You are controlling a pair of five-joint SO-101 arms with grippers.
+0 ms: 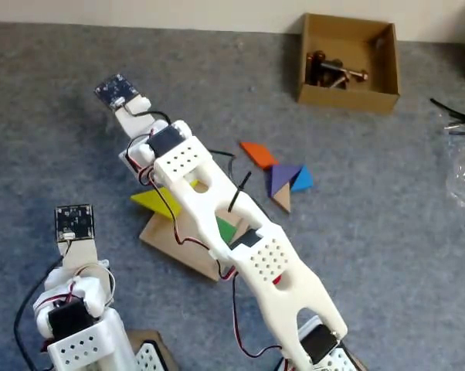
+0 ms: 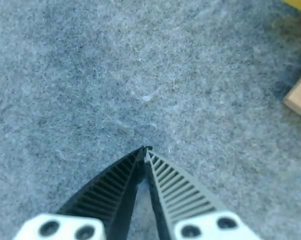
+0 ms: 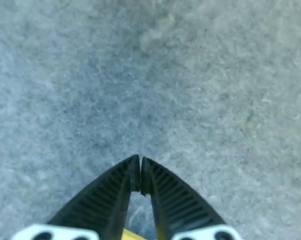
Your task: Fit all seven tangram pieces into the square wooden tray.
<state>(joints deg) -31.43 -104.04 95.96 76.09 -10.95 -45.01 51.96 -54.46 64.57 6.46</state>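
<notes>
Both grippers are pinched shut with nothing in them: the left gripper [image 2: 145,150] and the right gripper [image 3: 140,169]. The wooden tray [image 1: 167,241] sits low in the middle, under the long right arm. The yellow piece [image 1: 157,201] sticks out over the tray's edge. The arm could knock it off or shove the tray.

No letter, number, label or sign was legible anywhere: not on the wooden tray [image 1: 164,236], the tangram pieces [image 1: 283,179], the cardboard box [image 1: 347,94], or the small circuit boards [image 1: 74,222] mounted on the arms.
</notes>
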